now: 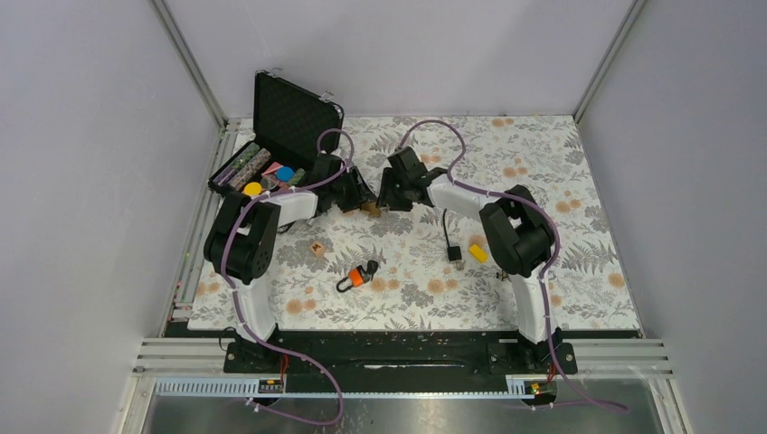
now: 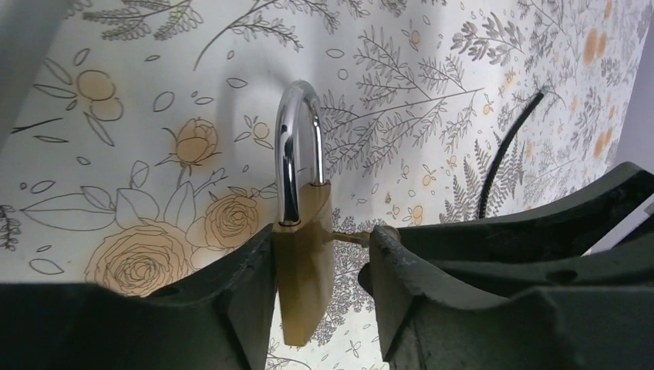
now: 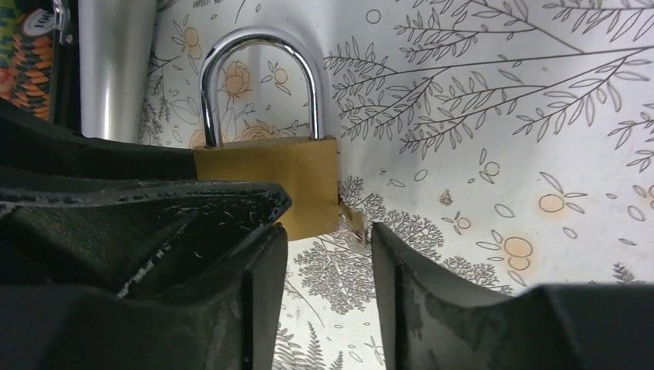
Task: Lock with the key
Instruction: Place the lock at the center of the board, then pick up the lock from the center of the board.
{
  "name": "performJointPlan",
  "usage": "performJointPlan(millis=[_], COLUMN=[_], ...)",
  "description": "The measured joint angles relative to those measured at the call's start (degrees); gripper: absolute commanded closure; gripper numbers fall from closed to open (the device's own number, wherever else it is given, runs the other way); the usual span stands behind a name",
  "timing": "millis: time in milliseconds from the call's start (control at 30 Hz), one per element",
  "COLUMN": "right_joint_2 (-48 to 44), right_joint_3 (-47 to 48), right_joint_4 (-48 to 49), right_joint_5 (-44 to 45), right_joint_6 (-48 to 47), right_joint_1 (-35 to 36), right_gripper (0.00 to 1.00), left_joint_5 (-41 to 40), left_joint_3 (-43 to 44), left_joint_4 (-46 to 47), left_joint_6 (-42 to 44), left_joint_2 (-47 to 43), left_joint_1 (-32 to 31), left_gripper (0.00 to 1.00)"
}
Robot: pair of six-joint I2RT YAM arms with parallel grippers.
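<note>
A brass padlock [image 1: 372, 209] with a chrome shackle sits between my two grippers at mid-table. In the left wrist view its body [image 2: 305, 262] leans on the left finger [image 2: 231, 293], with a gap to the right finger [image 2: 416, 285]. The key [image 2: 351, 237] sticks out of the lock and reaches that right finger's tip. My left gripper [image 2: 322, 239] is open around the lock. My right gripper [image 3: 330, 231] is open with the key's head between its fingertips, and the padlock [image 3: 270, 173] lies beyond. Both shackle legs enter the body.
An open black case [image 1: 289, 113] with colourful pieces stands at the back left. An orange-and-black lock [image 1: 358, 276], a yellow block [image 1: 478, 252], a black cable [image 1: 449, 237] and a small tan piece [image 1: 317, 247] lie on the floral cloth.
</note>
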Motion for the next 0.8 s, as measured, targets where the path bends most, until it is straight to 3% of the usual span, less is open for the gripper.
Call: performJointPlan(millis=[100, 333, 533, 667, 800], right_joint_2=[-0.17, -7.58, -20.59, -28.52, -31.58], right_joint_3=[-0.17, -7.82, -18.91, -26.25, -31.41], right_joint_4=[-0.15, -0.63, -2.21, -4.46, -7.02], right_joint_5=[-1.31, -3.13, 2.38, 8.98, 12.24], right_joint_6=[0.09, -0.59, -5.03, -8.44, -11.21], right_joint_1=[-0.63, -5.55, -6.67, -6.38, -6.38], right_gripper=[0.39, 0.36, 0.17, 0.14, 0.16], left_joint_5=[-0.11, -2.29, -4.85, -5.92, -7.17], left_joint_3=[0.00, -1.57, -6.14, -10.16, -14.32], left_joint_4=[-0.83, -3.67, -5.44, -5.14, -5.09], left_joint_6=[-1.14, -2.10, -0.81, 0.57, 1.29], left_joint_2=[0.00, -2.67, -14.01, -23.37, -31.23], left_joint_1=[0.50, 1.07, 1.07, 0.70, -0.50], left_gripper=[0.52, 0.41, 0.18, 0.02, 0.01])
